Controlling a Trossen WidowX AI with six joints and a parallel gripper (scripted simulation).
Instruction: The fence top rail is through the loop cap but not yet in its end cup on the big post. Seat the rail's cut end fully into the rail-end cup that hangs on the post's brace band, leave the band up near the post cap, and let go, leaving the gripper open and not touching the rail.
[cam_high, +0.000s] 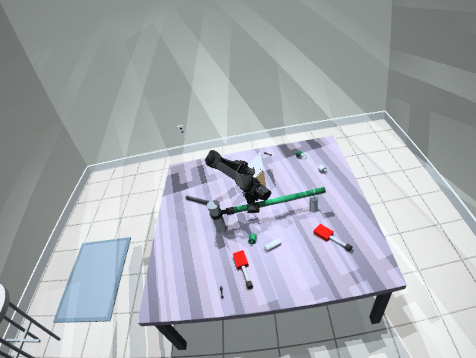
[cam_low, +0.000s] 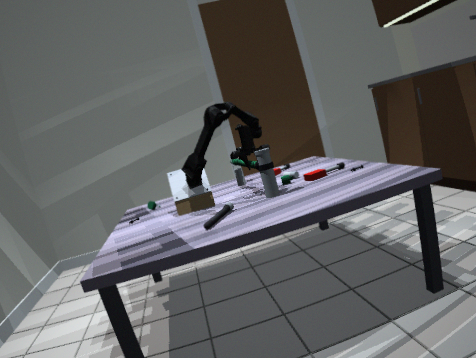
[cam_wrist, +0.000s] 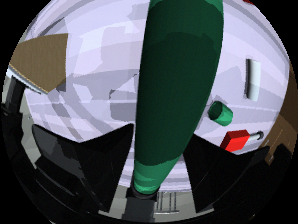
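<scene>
The green rail (cam_high: 295, 197) (cam_low: 240, 162) (cam_wrist: 177, 85) spans from above the small post (cam_high: 314, 205) (cam_low: 240, 177) to the big post (cam_high: 220, 224) (cam_low: 269, 186). Its near end meets the dark rail-end cup (cam_high: 228, 211) (cam_wrist: 145, 194); how deep it sits cannot be told. The dark brace band (cam_high: 216, 214) (cam_low: 265, 166) is high on the big post, just under the pale post cap (cam_high: 213, 205). My gripper (cam_high: 253, 207) (cam_wrist: 158, 131) is open around the rail near the cup, one finger on each side. A thin gap shows at the left finger; contact at the right finger is unclear.
The arm's base block (cam_low: 195, 203) stands behind the rail. A dark bar (cam_high: 196, 200) (cam_low: 218, 216) lies beside the big post. A green cap (cam_high: 253, 238) (cam_wrist: 220, 113), a white cylinder (cam_high: 273, 245) (cam_wrist: 253, 80) and two red-headed tools (cam_high: 240, 259) (cam_high: 323, 232) lie in front.
</scene>
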